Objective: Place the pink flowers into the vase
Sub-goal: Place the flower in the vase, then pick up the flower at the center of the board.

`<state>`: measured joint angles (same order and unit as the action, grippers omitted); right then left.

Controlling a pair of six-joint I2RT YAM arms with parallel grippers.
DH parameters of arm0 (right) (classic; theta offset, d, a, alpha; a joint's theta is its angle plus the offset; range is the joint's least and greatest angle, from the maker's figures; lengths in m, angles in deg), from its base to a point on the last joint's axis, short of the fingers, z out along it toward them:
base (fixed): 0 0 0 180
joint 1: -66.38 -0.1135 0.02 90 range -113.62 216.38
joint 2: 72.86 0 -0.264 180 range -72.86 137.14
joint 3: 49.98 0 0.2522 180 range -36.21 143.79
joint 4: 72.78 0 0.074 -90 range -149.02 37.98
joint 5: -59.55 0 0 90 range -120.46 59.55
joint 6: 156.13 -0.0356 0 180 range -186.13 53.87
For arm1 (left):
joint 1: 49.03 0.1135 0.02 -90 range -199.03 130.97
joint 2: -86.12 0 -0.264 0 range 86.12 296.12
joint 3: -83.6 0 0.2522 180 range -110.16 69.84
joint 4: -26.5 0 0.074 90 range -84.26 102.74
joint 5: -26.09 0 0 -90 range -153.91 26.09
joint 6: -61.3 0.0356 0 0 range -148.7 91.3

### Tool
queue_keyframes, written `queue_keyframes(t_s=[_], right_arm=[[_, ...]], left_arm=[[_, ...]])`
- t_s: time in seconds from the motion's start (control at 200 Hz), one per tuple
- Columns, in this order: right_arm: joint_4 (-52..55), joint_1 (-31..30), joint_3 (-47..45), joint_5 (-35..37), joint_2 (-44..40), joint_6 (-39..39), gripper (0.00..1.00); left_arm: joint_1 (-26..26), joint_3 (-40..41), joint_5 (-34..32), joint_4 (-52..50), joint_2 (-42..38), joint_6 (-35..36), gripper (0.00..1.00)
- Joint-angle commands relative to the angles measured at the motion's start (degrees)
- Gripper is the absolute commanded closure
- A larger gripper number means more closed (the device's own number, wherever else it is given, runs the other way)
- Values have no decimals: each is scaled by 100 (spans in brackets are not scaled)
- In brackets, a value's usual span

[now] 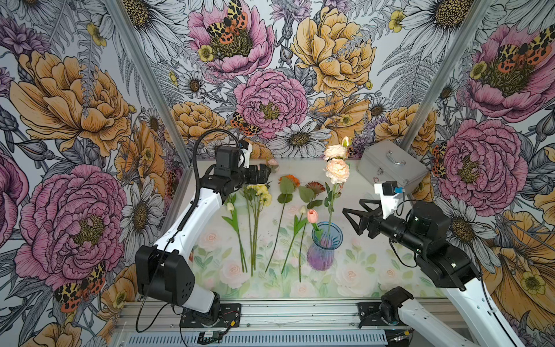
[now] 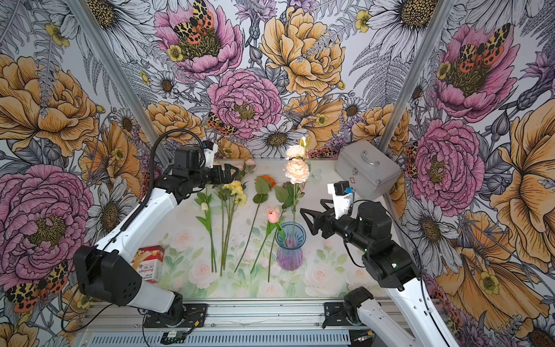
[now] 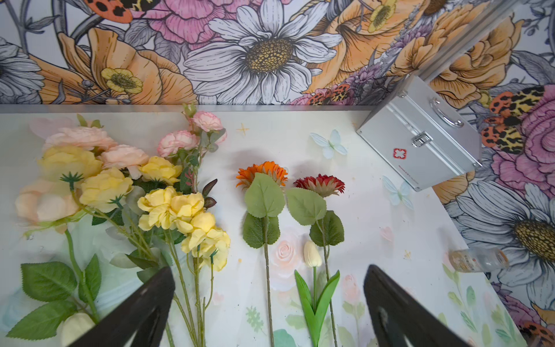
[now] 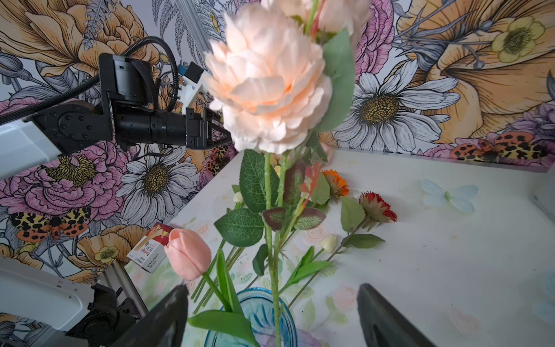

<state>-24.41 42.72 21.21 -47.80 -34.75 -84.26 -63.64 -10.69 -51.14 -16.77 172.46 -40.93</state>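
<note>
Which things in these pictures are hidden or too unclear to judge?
- Both top views: the left gripper hides most of the pink sprays lying at the back.
- Right wrist view: the lower edge cuts off the vase; only its rim shows.
- Left wrist view: a small bottle is blurred, its label unreadable.

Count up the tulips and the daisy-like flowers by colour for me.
Pink tulip: 1
Cream tulips: 2
Orange daisy: 1
Dark red daisy: 1
Total: 5
</note>
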Motion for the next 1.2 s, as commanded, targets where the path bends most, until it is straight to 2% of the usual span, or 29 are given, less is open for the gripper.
queue_keyframes(t_s=[0.0, 0.275, 0.631, 0.841, 1.036, 1.196], right_arm=[[477, 0, 304, 510, -104, 174, 9], [573, 43, 550, 1081, -222, 362, 2], [568, 63, 310, 1393, -429, 354, 2], [568, 64, 246, 1433, -455, 381, 2], [569, 72, 157, 1444, -490, 352, 2], [573, 71, 137, 1418, -484, 349, 2]], left_arm=[[124, -214, -482, 0, 253, -307, 1], [143, -788, -959, -436, 1181, -424, 2], [454, -797, -1389, -464, 1706, -825, 9], [468, -653, -1143, -528, 2017, -861, 22], [243, -261, -1007, -526, 2015, -807, 36], [91, -55, -1000, -522, 2070, -795, 41]])
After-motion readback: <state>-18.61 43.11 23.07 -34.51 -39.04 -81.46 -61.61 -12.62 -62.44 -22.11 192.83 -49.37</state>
